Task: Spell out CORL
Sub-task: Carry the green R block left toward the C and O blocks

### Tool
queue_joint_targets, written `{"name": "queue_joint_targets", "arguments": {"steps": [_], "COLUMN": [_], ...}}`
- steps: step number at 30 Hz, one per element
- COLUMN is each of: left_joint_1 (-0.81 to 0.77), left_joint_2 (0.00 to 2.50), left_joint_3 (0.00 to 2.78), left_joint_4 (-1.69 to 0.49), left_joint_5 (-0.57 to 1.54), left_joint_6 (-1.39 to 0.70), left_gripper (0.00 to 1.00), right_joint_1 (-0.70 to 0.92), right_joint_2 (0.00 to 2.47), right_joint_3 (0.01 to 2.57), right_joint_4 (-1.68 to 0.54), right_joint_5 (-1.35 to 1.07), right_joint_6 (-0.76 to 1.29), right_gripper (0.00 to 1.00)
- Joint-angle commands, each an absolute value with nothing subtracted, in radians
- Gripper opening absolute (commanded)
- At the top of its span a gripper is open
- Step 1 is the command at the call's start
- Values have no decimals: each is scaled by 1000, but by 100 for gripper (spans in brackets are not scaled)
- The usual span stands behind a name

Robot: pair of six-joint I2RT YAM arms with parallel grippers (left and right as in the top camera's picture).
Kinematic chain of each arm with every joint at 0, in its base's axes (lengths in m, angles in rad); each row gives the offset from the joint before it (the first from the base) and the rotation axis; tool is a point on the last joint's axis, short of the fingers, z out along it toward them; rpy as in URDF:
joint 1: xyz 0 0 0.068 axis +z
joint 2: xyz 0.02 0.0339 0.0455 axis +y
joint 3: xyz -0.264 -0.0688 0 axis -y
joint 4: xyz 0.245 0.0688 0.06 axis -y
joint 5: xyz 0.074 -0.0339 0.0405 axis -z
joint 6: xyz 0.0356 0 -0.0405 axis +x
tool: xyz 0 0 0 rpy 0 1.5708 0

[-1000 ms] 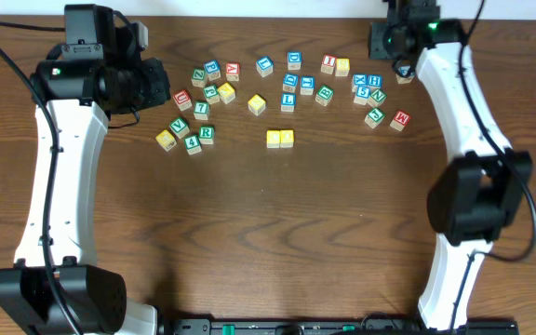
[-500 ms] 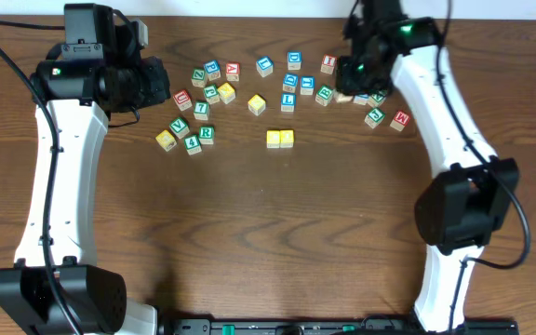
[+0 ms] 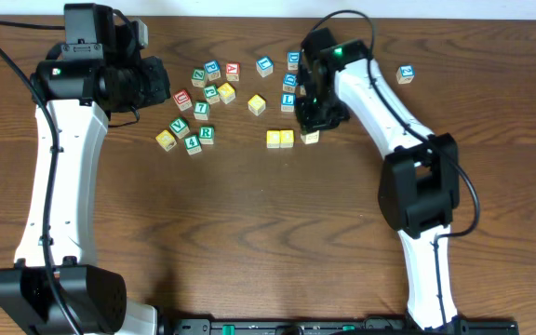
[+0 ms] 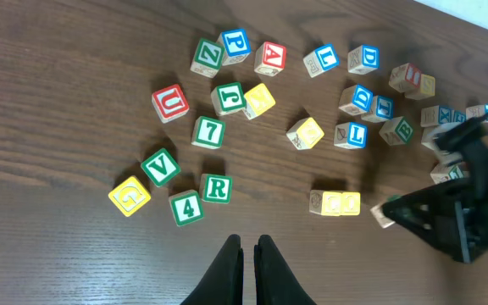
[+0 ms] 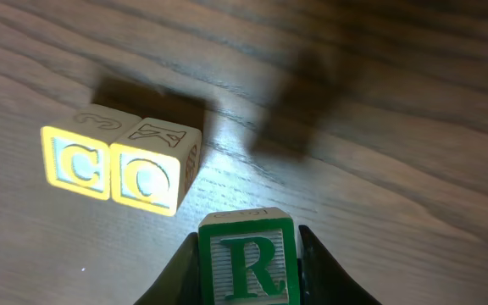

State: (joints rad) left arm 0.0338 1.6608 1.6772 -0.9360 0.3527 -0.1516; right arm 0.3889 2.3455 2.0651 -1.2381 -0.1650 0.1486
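At the middle of the worktop [image 3: 249, 233], we see two yellow-faced cubes side by side and touching. The C cube [image 5: 76, 165] lies on the left and the O cube [image 5: 146, 180] on its right. The right arm reaches in beside them from the right. The right fingers [image 5: 180, 264] are closed on the R cube [image 5: 248, 263], a white-faced block with a green frame and a green letter, clamped on its two sides. From the right wrist camera, the R cube sits just to the right of the O cube, a little nearer the camera, with a narrow gap between the two. We cannot tell whether it rests on the wood or hangs just above it.

The L cube [image 4: 356, 135], white with a blue letter, lies on the worktop behind the yellow pair, near it but not touching, among the loose cubes [image 4: 227, 76] scattered along the far side. A second green R block [image 4: 216, 188] lies in the left cluster beside a green 4.

The left fingers [image 4: 227, 271] are pressed together and grip nothing. They hang above bare wood, near that left cluster and well apart from the yellow pair.
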Motion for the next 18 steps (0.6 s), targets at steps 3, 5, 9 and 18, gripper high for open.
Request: {"name": "queue_joint_targets", "arguments": {"steps": [3, 5, 9, 18], "left_joint_1": [33, 33, 33, 33], "left_joint_2": [1646, 1646, 1646, 1646], "left_joint_3": [1689, 1689, 1689, 1689], "left_joint_4": [-936, -934, -934, -934], "left_joint_5": [345, 345, 345, 345], "left_joint_6": [-131, -131, -131, -131], "left_gripper": [8, 8, 8, 8], "right_joint_1": [405, 408, 414, 441], "right_joint_2": [2362, 2362, 2362, 2362], "right_joint_3": [2066, 2066, 2065, 2064], "right_joint_4": [-1222, -1212, -1192, -1169], "right_joint_5": [-167, -153, -77, -62], "right_joint_6": [164, 170, 220, 232], "right_gripper": [22, 23, 23, 24]}}
